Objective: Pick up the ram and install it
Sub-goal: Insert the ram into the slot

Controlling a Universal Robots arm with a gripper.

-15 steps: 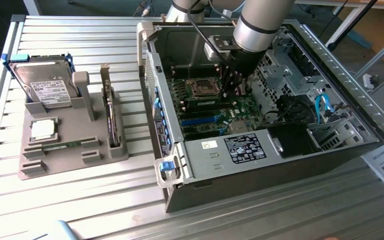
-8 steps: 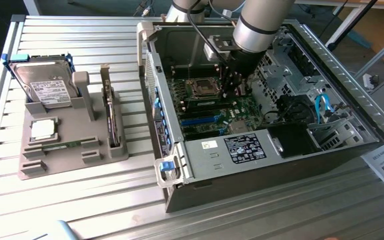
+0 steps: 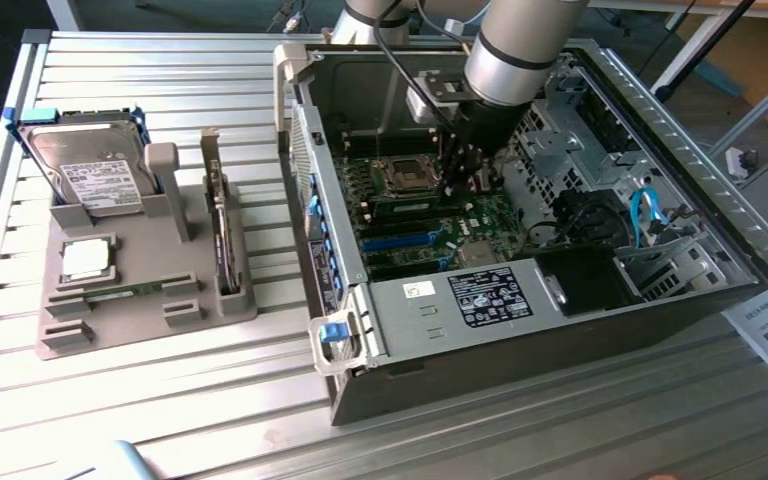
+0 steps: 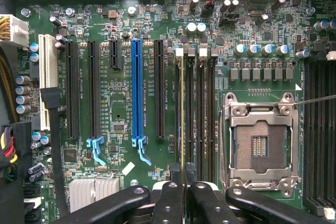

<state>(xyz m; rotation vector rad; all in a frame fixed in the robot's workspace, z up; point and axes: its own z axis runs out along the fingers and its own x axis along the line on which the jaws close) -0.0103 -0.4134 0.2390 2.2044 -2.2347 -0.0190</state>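
Note:
In the wrist view the ram [image 4: 182, 108] appears edge-on as a thin yellow-green line. It runs along the memory slot furthest from the open processor socket [image 4: 260, 145] in that bank of slots [image 4: 202, 114]. My gripper [image 4: 186, 184] is shut on the ram's near end, its black fingers [image 4: 170, 198] pressed to either side. Whether the stick is seated in the slot I cannot tell. In the exterior view my gripper [image 3: 462, 178] reaches down inside the open computer case [image 3: 344, 330], just above the green motherboard [image 3: 424, 225].
A grey fixture [image 3: 71, 335] at the exterior view's left carries a silver hard drive [image 3: 91, 175], a square processor chip [image 3: 87, 258] and an upright card [image 3: 227, 250]. Blue and black expansion slots [image 4: 136, 93], cables and case walls surround the gripper.

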